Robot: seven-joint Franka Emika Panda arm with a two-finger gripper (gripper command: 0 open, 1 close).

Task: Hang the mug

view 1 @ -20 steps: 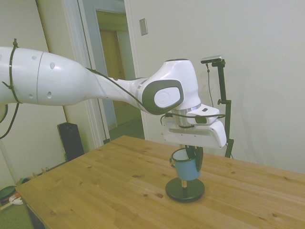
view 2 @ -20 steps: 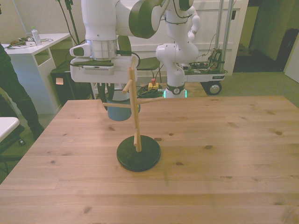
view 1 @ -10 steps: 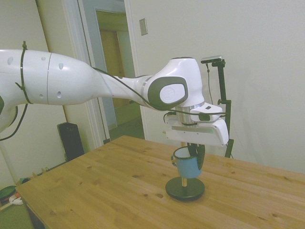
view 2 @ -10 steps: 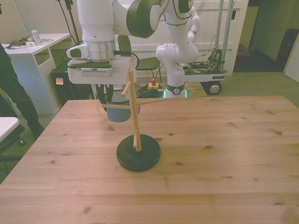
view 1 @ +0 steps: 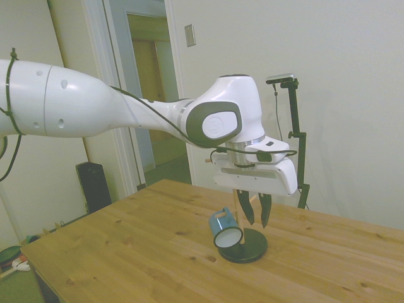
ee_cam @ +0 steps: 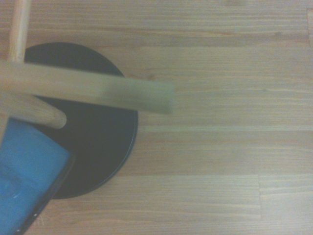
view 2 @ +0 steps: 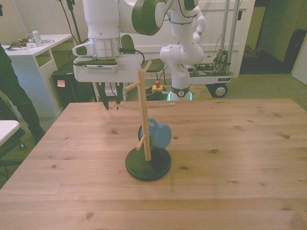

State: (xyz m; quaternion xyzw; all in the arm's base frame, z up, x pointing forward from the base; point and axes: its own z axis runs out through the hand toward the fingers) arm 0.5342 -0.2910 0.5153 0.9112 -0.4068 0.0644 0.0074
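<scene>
Mug (view 2: 157, 132), blue with a white inside, hangs tilted by its handle from a low peg of the wooden rack (view 2: 146, 117), just above the rack's round black base (view 2: 148, 166), near the middle of the front view. In the side view the mug (view 1: 226, 228) leans with its mouth turned down and toward the lower right of the frame. The gripper (view 2: 108, 102) hovers above the table (view 2: 230, 143), up and to the front view's left of the mug, its fingers spread apart and holding nothing. The wrist view shows a blurred peg, the black base (ee_cam: 98, 142) and a blue corner of the mug (ee_cam: 29, 186).
</scene>
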